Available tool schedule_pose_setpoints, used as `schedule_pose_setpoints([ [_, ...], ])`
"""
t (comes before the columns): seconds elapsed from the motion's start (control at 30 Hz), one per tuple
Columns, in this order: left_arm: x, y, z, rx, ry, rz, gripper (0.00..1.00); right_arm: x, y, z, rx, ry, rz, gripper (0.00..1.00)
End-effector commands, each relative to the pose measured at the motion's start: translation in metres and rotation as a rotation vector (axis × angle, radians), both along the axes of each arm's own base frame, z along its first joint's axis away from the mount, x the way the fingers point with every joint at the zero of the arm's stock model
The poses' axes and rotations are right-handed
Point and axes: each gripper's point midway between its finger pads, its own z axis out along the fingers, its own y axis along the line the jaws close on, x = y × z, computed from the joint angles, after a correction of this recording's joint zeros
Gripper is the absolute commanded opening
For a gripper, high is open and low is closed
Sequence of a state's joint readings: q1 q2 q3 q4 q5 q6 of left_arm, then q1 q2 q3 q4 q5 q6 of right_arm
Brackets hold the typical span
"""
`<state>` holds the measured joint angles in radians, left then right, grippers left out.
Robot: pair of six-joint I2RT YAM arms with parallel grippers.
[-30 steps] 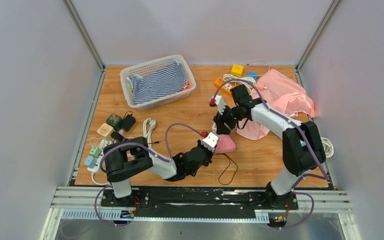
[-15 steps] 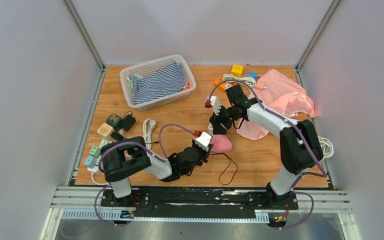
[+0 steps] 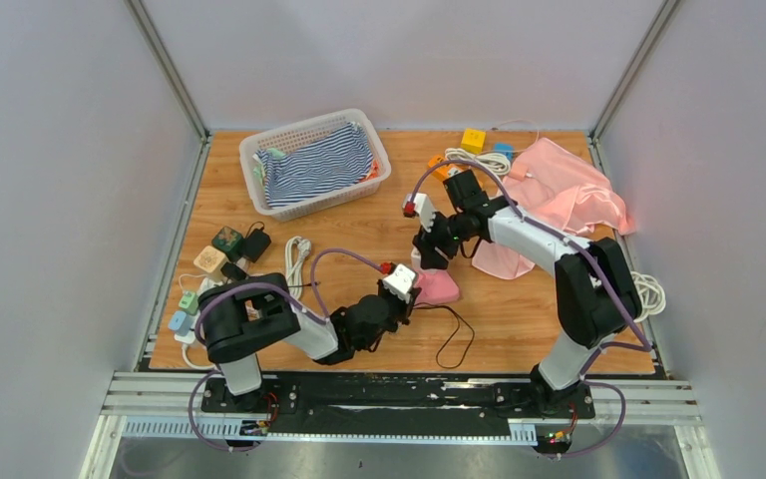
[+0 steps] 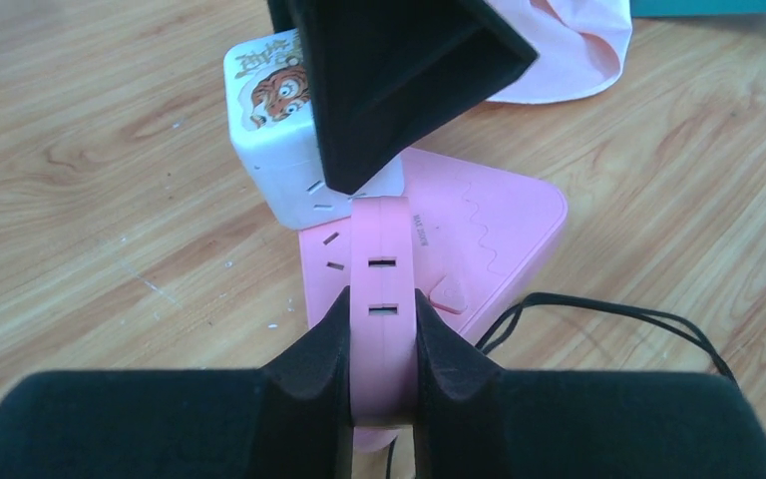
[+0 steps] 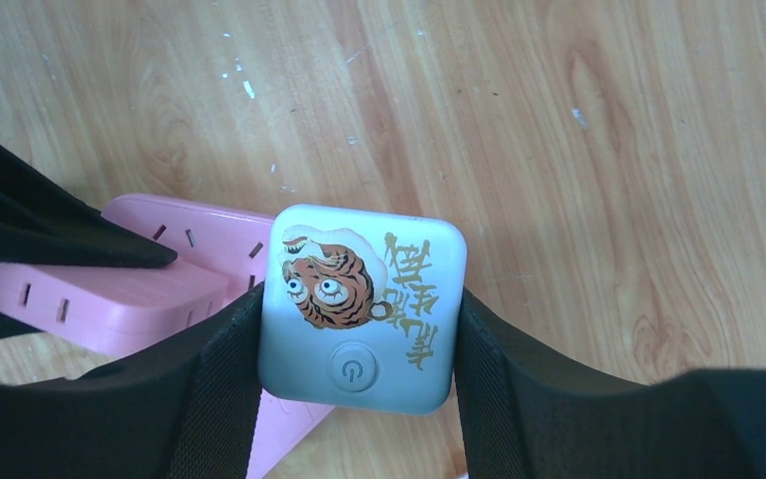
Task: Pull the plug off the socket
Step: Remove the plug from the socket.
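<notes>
Both arms swing left within one second. Left gripper [image 3: 411, 294], clamped on pink socket [image 3: 442, 288], drags it leftward across wooden table [image 3: 529, 319]. Right gripper [image 3: 429, 251], closed around tiger-print plug [image 5: 364, 299], tracks same way, wrist drawing away from pink cloth [image 3: 569, 190]. Left arm's purple cable loop [image 3: 334, 254] shifts left too.
</notes>
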<state>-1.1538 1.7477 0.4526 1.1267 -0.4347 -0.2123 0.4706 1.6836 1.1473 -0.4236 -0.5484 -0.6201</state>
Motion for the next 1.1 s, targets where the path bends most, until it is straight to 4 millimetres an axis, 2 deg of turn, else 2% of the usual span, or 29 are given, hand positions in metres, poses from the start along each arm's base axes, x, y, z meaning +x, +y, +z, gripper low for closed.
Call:
schedule_pose_setpoints([
  [0.0,-0.008,-0.01,0.049,0.055,-0.221,0.059,0.0,-0.046,-0.047,-0.069,-0.275,0.185,0.026,0.0],
  [0.1,-0.008,-0.012,0.044,0.067,-0.2,0.071,0.0,-0.047,-0.048,-0.071,-0.294,0.18,0.031,0.0],
  [0.2,-0.009,-0.02,0.045,-0.02,-0.108,-0.009,0.0,-0.048,-0.048,-0.075,-0.313,0.177,0.041,0.0],
  [0.27,-0.005,-0.018,0.047,-0.066,-0.069,-0.032,0.0,-0.05,-0.048,-0.078,-0.328,0.176,0.05,0.0],
  [0.5,-0.004,-0.015,0.057,0.012,-0.185,0.004,0.0,-0.052,-0.051,-0.086,-0.369,0.179,0.063,0.0],
  [0.57,-0.004,-0.018,0.057,0.001,-0.163,0.0,0.0,-0.052,-0.05,-0.086,-0.372,0.178,0.064,0.0],
  [0.77,-0.001,-0.02,0.057,-0.184,0.001,-0.11,0.0,-0.051,-0.051,-0.087,-0.379,0.175,0.062,0.0],
  [0.87,0.0,-0.024,0.055,-0.126,-0.043,-0.117,0.0,-0.051,-0.052,-0.088,-0.387,0.173,0.062,0.0],
  [1.0,-0.006,-0.025,0.056,0.069,-0.203,-0.02,0.0,-0.051,-0.052,-0.088,-0.391,0.17,0.062,0.0],
  [1.07,-0.006,-0.026,0.053,0.079,-0.189,-0.012,0.0,-0.051,-0.052,-0.089,-0.394,0.172,0.061,0.0],
])
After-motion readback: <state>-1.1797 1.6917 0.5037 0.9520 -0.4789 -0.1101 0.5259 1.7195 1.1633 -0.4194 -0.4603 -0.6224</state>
